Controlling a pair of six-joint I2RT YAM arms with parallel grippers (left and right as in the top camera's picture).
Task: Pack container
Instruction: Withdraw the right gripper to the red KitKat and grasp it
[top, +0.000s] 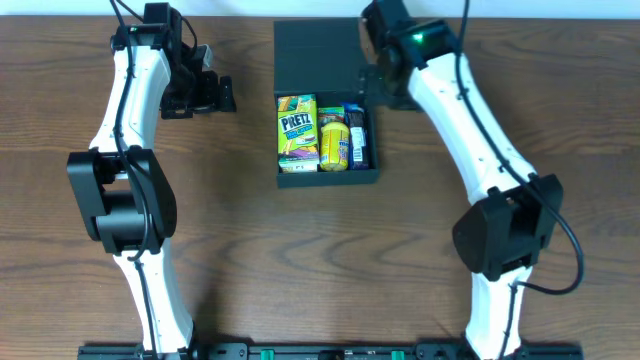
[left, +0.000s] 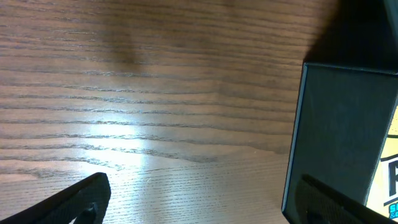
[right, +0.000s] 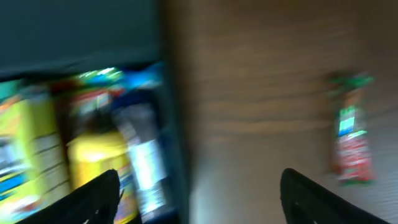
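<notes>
The container (top: 328, 178) sits open on the table (top: 250, 250), with its lid (top: 315, 55) folded flat at the far side. The right gripper (right: 200, 180) hangs over the container's far right corner with its fingers (right: 93, 198) spread wide. The container's right wall runs between them, nearer the left finger. The packed interior therefore lies to this gripper's left and wood to its right, with the lid ahead and to the left.

The left gripper (left: 204, 183) hovers low over the table, apart from the container, and its fingers (left: 74, 202) are also spread wide with wood grain between them. The container's dark outer wall stands to its right, showing behind the right finger.

The overhead view shows the contents plainly: a Pretz box (top: 296, 130), a yellow packet (top: 333, 140) and a dark packet (top: 357, 135) lie side by side. The right wrist view is blurred and reduces these to smears. It does show a red-and-green packet (right: 351, 137) lying on the wood to the gripper's right, a spot the arm covers from overhead. The left wrist view catches only a sliver of the Pretz print at its right edge.

Open wood spreads ahead and to the left of the left gripper. A wider stretch lies on the near side of the container, between the two arms.
</notes>
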